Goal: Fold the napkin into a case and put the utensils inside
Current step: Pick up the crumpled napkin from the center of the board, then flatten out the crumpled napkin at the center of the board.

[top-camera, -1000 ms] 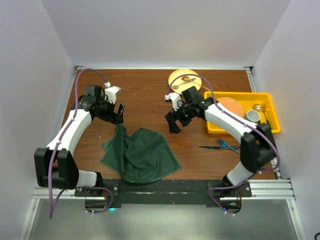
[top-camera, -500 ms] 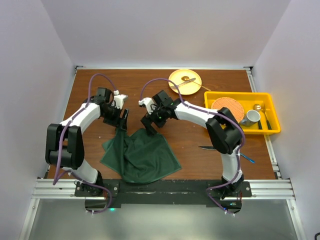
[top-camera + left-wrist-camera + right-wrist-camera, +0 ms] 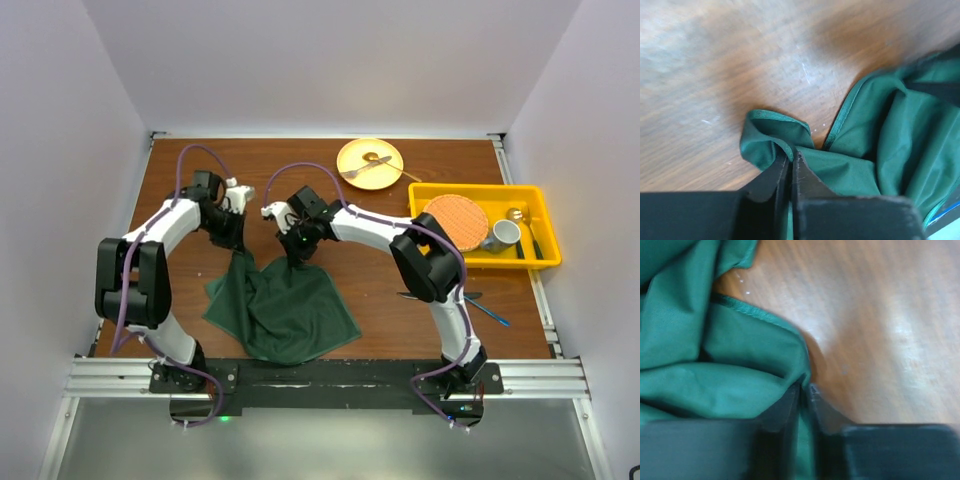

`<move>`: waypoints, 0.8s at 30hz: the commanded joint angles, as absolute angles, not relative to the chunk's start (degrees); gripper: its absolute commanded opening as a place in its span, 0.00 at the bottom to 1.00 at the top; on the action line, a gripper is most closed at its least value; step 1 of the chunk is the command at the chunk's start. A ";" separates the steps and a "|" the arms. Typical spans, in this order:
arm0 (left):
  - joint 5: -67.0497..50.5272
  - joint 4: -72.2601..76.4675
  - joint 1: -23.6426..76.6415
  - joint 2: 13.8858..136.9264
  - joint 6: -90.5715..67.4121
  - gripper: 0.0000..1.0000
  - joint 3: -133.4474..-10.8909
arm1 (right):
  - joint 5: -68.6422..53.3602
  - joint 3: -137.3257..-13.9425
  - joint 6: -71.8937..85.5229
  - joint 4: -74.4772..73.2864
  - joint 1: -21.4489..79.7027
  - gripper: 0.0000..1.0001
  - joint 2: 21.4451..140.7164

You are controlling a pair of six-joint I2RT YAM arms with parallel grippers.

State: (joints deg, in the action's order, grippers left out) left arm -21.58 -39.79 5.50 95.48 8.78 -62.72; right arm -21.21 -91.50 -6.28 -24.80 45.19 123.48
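Observation:
The dark green napkin (image 3: 285, 305) lies crumpled on the brown table near the front. My left gripper (image 3: 238, 250) is shut on its far left corner; in the left wrist view the fingertips (image 3: 790, 157) pinch a fold of the napkin (image 3: 865, 145). My right gripper (image 3: 292, 256) is shut on the far right corner, with the hem of the cloth (image 3: 715, 365) caught between its tips (image 3: 805, 387). The dark-handled knife (image 3: 420, 296) and the blue fork (image 3: 487, 313) lie to the right, partly behind the right arm.
A yellow plate (image 3: 370, 163) holding metal cutlery sits at the back. A yellow bin (image 3: 540, 215) on the right holds an orange disc (image 3: 455, 215) and a cup (image 3: 503, 235). White walls enclose the table.
Both grippers came down onto the napkin's far edge and shut on it; the right arm swung left from near the bin. The napkin's far corners now rise slightly.

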 commanded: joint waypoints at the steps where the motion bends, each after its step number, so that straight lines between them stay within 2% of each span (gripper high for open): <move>1: -25.57 -41.22 2.20 92.73 9.66 0.00 -67.67 | -22.33 -93.44 -7.91 -27.77 44.48 0.00 120.69; 6: -27.69 -46.13 0.88 85.44 16.76 0.00 -69.26 | -21.53 -88.34 -7.29 -27.42 38.52 0.00 110.85; 10: -24.18 -51.13 0.35 76.49 23.10 0.00 -64.96 | -20.66 -83.51 -10.89 -30.31 35.16 0.00 101.71; 21: -3.79 -58.53 -1.41 72.33 34.89 0.00 -47.30 | -19.87 -67.07 -17.40 -39.89 41.04 0.00 100.11; 22: -3.00 -58.27 -1.75 72.94 34.89 0.09 -46.24 | -19.08 -67.06 -17.49 -40.34 41.31 0.00 100.37; 23: -2.73 -58.10 -1.84 73.04 34.89 0.09 -46.23 | -18.90 -67.23 -17.66 -40.86 41.40 0.00 100.72; 24: -2.81 -57.75 -2.02 73.21 34.89 0.30 -46.14 | -18.90 -68.37 -18.28 -42.44 41.31 0.05 101.42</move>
